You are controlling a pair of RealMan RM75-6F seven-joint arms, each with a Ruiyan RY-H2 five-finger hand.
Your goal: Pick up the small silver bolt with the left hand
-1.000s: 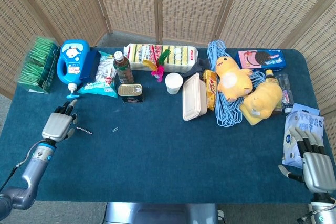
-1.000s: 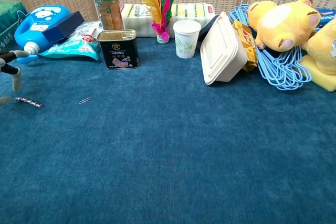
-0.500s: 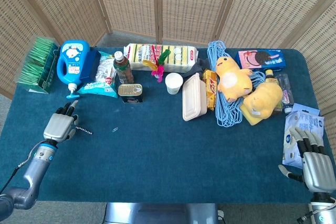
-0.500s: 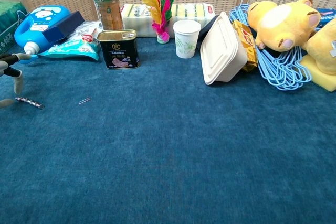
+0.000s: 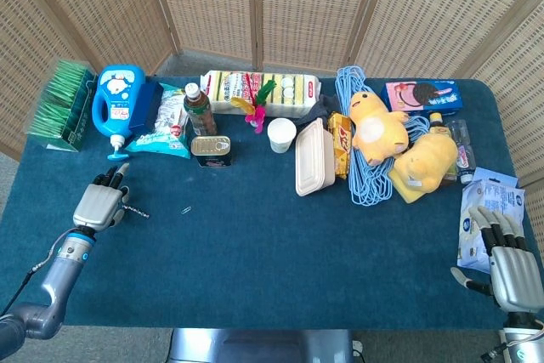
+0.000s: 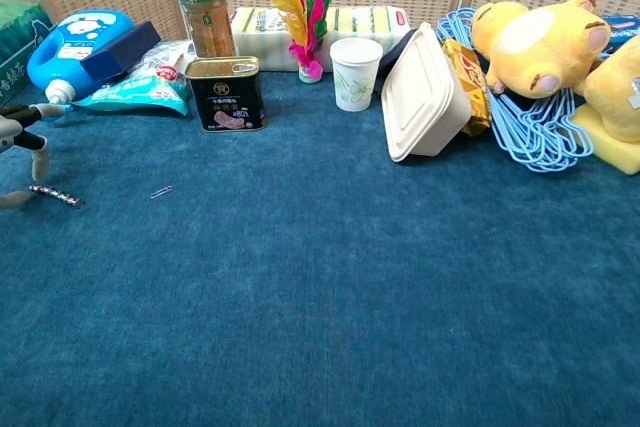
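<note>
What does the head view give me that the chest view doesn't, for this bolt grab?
Head view only: the whole left hand beside the small silver bolt, and the right hand, open and far off, near the white pouch. Chest view only: the fingertips seen low and side-on, straddling the bolt's end. Both show the bolt lying on the blue cloth and the small paperclip.

Bright, even light; soft shadows, sharp focus.

The left hand (image 5: pixel 99 206) sits low at the table's left edge, fingers forward and apart. The right hand (image 5: pixel 503 263) rests open at the near right corner.
</note>
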